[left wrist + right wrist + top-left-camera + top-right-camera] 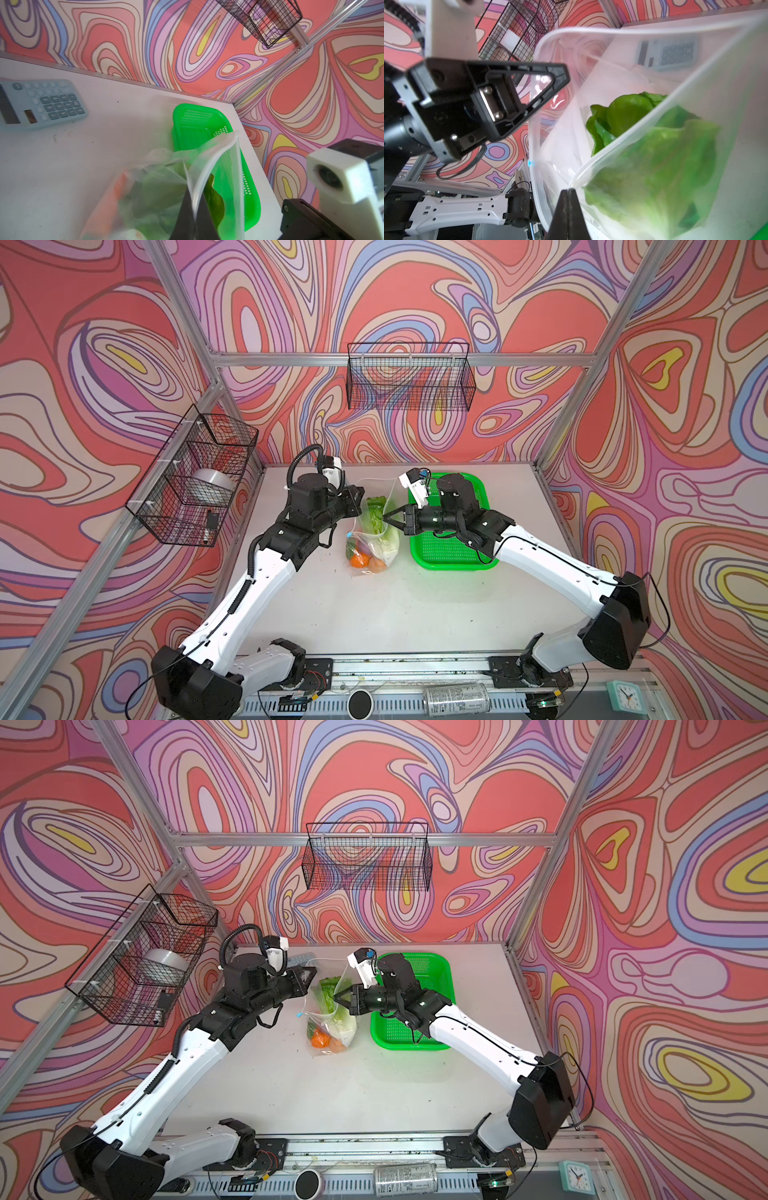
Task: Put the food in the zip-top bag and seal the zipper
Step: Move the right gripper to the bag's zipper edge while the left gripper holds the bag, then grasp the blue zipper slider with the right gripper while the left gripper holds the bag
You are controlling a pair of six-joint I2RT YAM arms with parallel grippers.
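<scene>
- On the white table (374, 614), about midway across and toward the far side, lies the clear bag (370, 547). Its mouth faces the far wall and stands open.
- Inside the bag, a pale-green cabbage (376, 516) fills the right side, its leafy end pointing toward the mouth.
- A small orange pumpkin (360, 560) sits at the near, closed end. The other small vegetables beside it are too blurred by the crinkled plastic to name.
- The left gripper (193, 220) has its jaws closed on the left rim of the bag's mouth, with the white strip running between the dark fingers.
- The right gripper (568, 207) has its jaws pinched together on the right rim of the mouth.
- The zipper (530, 135) is unsealed, its two white tracks spread well apart. The light-blue slider (350, 534) sits on the bag's left edge.
- A green basket (453, 551) stands just right of the bag, partly under the right arm.
- A grey calculator (41, 104) lies near the far edge of the table, left of the bag's mouth.
</scene>
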